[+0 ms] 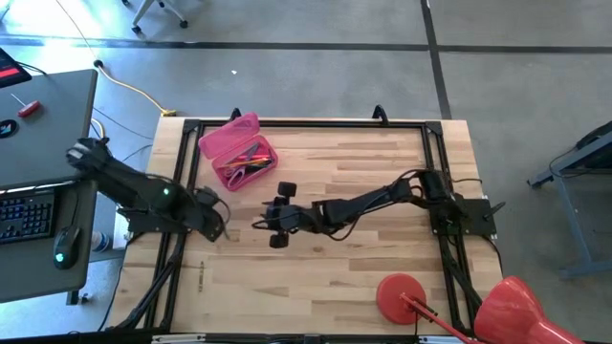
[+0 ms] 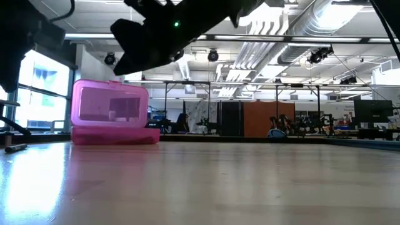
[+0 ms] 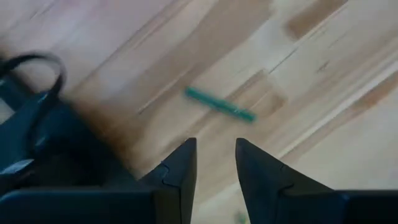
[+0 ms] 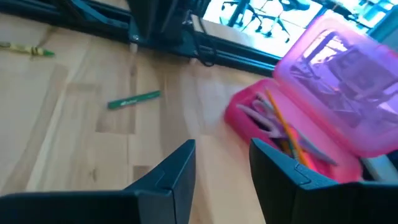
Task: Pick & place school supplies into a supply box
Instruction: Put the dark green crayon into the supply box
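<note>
The pink supply box (image 1: 239, 155) stands open at the far left of the table, its clear pink lid (image 4: 348, 93) raised. Several pencils and pens (image 4: 283, 134) lie inside it. A green pencil (image 3: 221, 104) lies flat on the wood. My left gripper (image 3: 216, 144) points down just above and beside it, open and holding nothing. In the high view it is at the table's left (image 1: 215, 218). My right gripper (image 4: 222, 146) is open and holds nothing, near the table's middle (image 1: 273, 218), facing the box and the green pencil (image 4: 134, 99).
A yellow-green crayon (image 4: 25, 50) lies on the wood farther off. A red disc with a handle (image 1: 402, 294) and a big red object (image 1: 516, 311) sit at the near right. Black frame rails (image 1: 306, 124) run along the table's edges. Bare wood lies between the arms.
</note>
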Robot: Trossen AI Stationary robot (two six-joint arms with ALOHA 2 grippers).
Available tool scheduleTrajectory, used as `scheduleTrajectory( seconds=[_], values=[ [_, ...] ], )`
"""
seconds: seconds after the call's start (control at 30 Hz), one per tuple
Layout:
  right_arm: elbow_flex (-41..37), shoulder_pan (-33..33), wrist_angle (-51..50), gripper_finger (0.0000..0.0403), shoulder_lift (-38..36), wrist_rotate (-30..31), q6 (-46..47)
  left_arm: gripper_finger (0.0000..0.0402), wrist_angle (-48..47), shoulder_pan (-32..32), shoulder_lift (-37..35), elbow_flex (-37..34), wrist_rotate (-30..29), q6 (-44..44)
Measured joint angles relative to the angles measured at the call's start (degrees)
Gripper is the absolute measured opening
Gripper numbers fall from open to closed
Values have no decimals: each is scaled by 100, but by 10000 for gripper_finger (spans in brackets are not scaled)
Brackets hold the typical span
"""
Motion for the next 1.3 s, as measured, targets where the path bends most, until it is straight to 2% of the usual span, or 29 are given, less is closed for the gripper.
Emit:
scheduleTrajectory(
  seconds=[0.1, 0.27, 0.47, 0.67, 0.87, 1.1, 1.3],
  values=[
    [2, -17, -267, 129, -116, 22, -3, 143, 309, -274, 391, 13, -411, -126],
    [-3, -43, -706, 129, -248, 207, -20, 143, 1060, -297, 1302, 12, 18, 54],
    [-2, -43, -936, 129, -312, 245, 13, 143, 733, -250, 2251, 14, 335, 767],
    [-2, -28, -1051, 129, -314, -56, 181, 143, 871, -220, 2865, 16, 391, 884],
    [-2, -24, -1020, 129, -314, -210, 278, 143, 895, 254, 3362, 16, 131, 1126],
    [-2, 97, -1116, 129, -316, -223, 323, 142, 1360, 1001, 3597, 44, 159, 2147],
    [-7, 289, -2101, 129, -555, -70, 431, 142, 1806, 1478, 3664, 392, -166, 2701]
  ],
)
